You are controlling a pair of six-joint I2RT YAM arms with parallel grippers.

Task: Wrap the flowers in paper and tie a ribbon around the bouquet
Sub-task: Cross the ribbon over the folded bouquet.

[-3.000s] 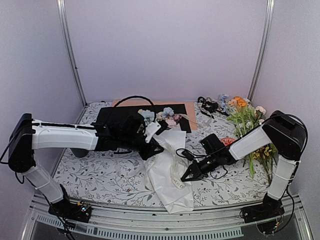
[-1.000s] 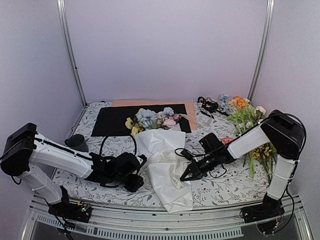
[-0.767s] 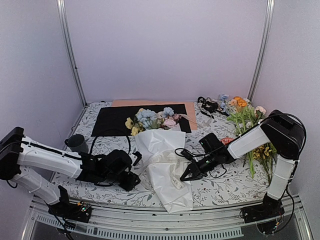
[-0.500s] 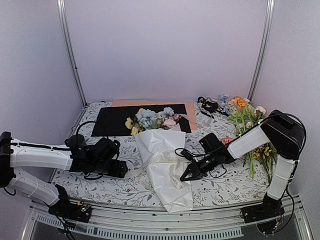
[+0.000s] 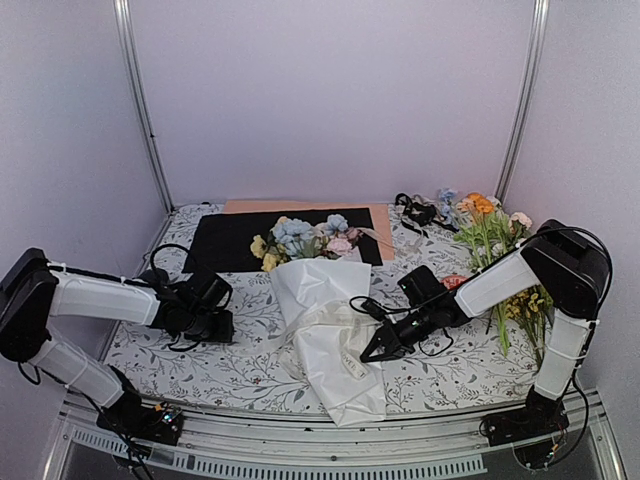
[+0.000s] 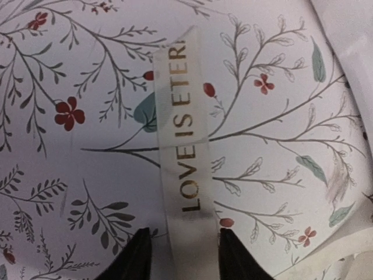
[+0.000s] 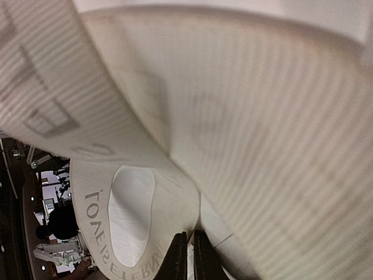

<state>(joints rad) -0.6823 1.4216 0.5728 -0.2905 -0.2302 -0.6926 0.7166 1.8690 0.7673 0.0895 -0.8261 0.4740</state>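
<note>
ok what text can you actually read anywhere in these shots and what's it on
"LOVE IS ETER": gold capitals on the ribbon lying on the floral tablecloth, left wrist view; any further letters don't show.
"LOVE IS ETERN": on a loop of the same ribbon, right wrist view.
Large letters at upper left of that view: too blurred.
Top view: nothing readable.

1. A plain pale wall (image 5: 330, 100) stands far behind the left hand (image 5: 225, 327) and the right hand (image 5: 372, 352). One more wall stands out past each hand.
2. Two shiny metal poles go up in the back corners, one (image 5: 140, 100) behind the left hand and one (image 5: 520, 100) behind the right hand.
3. Under the hands, the counter (image 5: 180, 365) has a white cloth (image 6: 280, 116) with grey twigs and little red flowers.
4. A metal rail (image 5: 300, 455) runs along the near edge.
5. The light is soft and a bit purple.
</note>
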